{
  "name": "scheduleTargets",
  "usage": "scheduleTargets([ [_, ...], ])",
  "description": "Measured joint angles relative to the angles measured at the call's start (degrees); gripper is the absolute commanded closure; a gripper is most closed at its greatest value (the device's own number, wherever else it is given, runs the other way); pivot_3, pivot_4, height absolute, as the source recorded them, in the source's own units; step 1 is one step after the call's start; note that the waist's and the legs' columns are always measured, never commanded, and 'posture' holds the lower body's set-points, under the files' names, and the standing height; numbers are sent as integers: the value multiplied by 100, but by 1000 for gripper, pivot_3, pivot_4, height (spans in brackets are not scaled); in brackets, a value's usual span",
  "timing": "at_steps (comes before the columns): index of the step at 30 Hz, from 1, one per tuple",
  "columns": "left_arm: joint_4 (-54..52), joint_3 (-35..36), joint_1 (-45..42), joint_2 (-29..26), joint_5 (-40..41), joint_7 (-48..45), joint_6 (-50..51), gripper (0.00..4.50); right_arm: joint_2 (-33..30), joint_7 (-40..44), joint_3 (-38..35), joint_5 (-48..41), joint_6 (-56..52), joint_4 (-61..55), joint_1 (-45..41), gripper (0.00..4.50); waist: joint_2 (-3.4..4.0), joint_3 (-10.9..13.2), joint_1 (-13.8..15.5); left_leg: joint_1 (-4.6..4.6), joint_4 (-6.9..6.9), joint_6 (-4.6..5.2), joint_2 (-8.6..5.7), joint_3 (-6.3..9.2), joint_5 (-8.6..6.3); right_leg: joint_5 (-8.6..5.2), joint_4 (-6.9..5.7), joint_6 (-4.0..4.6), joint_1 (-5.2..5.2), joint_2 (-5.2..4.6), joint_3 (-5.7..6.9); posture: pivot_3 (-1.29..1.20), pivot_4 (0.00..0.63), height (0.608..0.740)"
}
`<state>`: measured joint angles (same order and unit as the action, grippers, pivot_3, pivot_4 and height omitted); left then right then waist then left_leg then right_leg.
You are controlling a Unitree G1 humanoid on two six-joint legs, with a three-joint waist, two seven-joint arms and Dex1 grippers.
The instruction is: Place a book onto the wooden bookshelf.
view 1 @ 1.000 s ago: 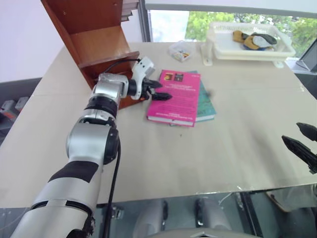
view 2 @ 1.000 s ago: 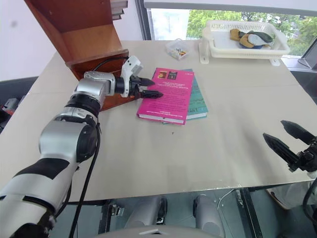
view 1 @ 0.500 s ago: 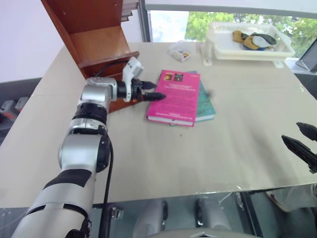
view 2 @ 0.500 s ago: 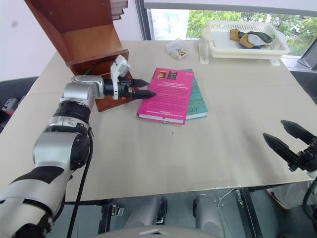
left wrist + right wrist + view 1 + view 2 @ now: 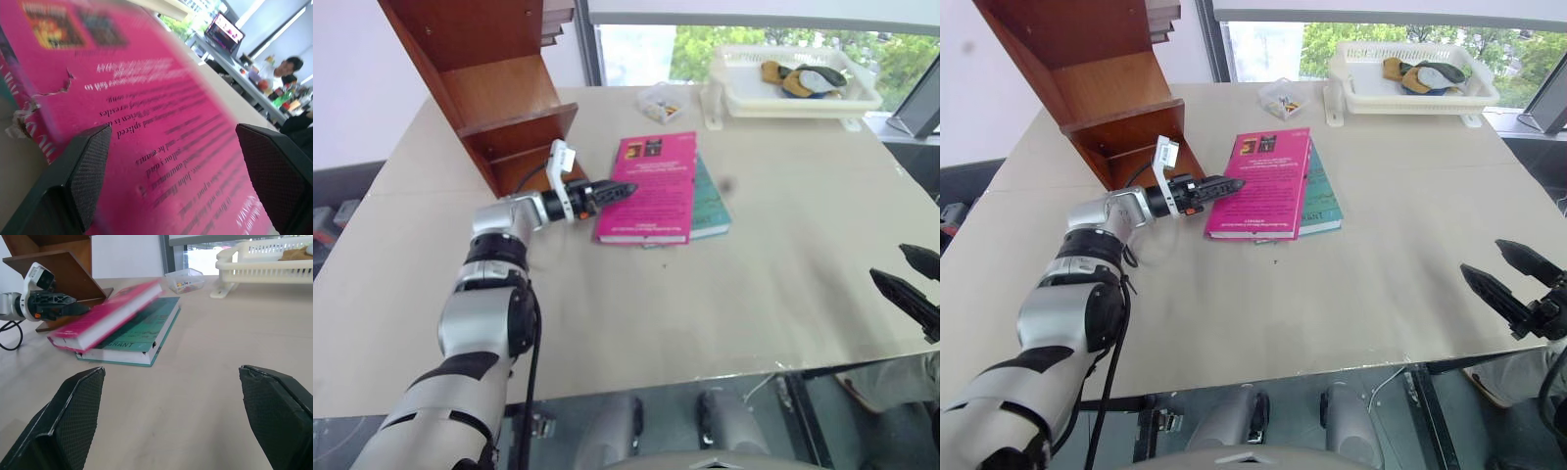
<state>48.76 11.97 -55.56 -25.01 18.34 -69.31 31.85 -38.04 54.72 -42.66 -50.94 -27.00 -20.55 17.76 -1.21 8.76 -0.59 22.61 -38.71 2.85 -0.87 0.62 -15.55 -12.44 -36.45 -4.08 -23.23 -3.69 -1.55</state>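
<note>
The book (image 5: 651, 181), magenta-pink with small dark pictures at its far end, lies partly on a thinner teal book (image 5: 711, 201) in the middle of the table, tilted across it. My left gripper (image 5: 612, 191) is open and lies level at the pink book's left long edge, its fingertips (image 5: 93, 161) spread wide just over the cover. I cannot tell whether they touch it. The wooden bookshelf (image 5: 475, 83) stands at the table's far left, just behind this arm. My right gripper (image 5: 906, 277) hovers open and empty over the table's near right edge, far from the books.
A white plastic basket (image 5: 744, 93) holding small items stands at the far right of the table. A small clear box (image 5: 658, 101) sits beside it, beyond the books. A person (image 5: 288, 68) sits at a desk in the room's background.
My left arm has barely moved, but its wrist has rolled, so the fingers now lie at the book's left edge. The head camera has shifted. The right gripper has not moved.
</note>
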Motion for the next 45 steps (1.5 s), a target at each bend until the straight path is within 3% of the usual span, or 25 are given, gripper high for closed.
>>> scheduleTargets([
  [3, -560, 18, 223, 15, 203, 151, 180, 129, 0, 2, 0, -1, 11, -1, 1, 0, 0, 0, 30, 3, 0, 1, -2, 2, -1, 0, 8, 0, 0, -5, 1, 0, 150, 740],
  [20, -917, 509, 508, -36, 725, 1535, 690, 129, -98, 50, 5, 21, 52, 35, -52, 0, 1, -1, 98, 2, 0, 0, -2, 3, 0, 0, 6, 0, 0, -3, 4, 0, 150, 740],
  [30, -248, 685, 482, 11, 814, 2147, 772, 129, -98, 111, 2, -25, 62, 36, -28, 0, 2, -1, 135, 2, 0, 0, -3, 2, 0, 0, 9, 0, 0, -3, 5, 0, 150, 740],
  [34, 203, 845, 394, 48, 978, 2284, 1222, 129, -124, 361, -112, -527, -104, 36, 9, 0, 2, -1, 133, 2, 0, 0, -3, 3, 0, 0, 8, 0, 1, -3, 6, 0, 150, 740],
  [45, 990, 1050, 11, 159, 1207, 2113, 2030, 129, -843, 1160, -383, -1424, -716, 60, 108, 0, 0, -2, 128, 2, 0, 0, -3, 3, 0, 0, 10, 0, 2, -3, 7, 0, 150, 740],
])
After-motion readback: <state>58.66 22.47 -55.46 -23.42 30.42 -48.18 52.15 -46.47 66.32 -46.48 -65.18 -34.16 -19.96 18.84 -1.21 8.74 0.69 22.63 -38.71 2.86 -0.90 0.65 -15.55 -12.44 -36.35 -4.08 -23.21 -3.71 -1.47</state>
